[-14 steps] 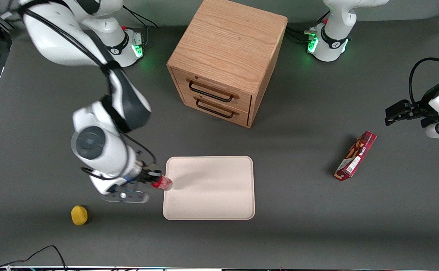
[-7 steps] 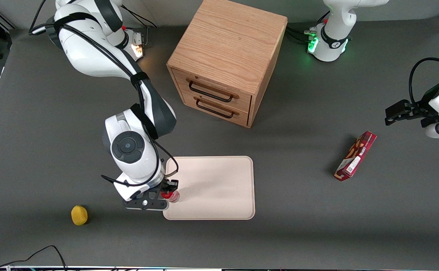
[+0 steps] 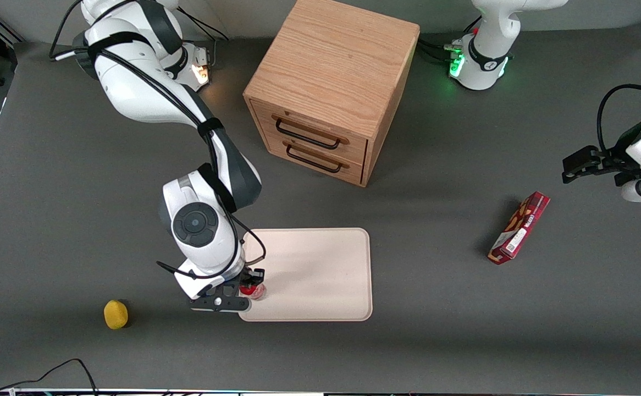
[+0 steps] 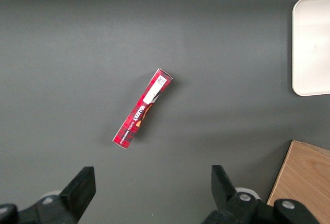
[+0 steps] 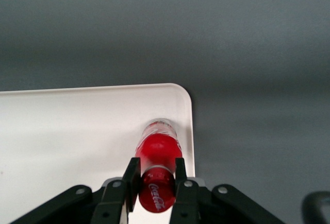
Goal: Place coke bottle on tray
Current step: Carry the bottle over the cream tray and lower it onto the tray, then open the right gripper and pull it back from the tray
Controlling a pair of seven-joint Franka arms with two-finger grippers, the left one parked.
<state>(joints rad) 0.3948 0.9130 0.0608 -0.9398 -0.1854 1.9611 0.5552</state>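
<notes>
Tool grips coke bottle over tray on grey table.

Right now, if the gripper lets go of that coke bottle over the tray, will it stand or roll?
The gripper is shut on the coke bottle above a corner of the tray. Narrow but upright, it would probably stay standing; its base is close to the tray.
</notes>
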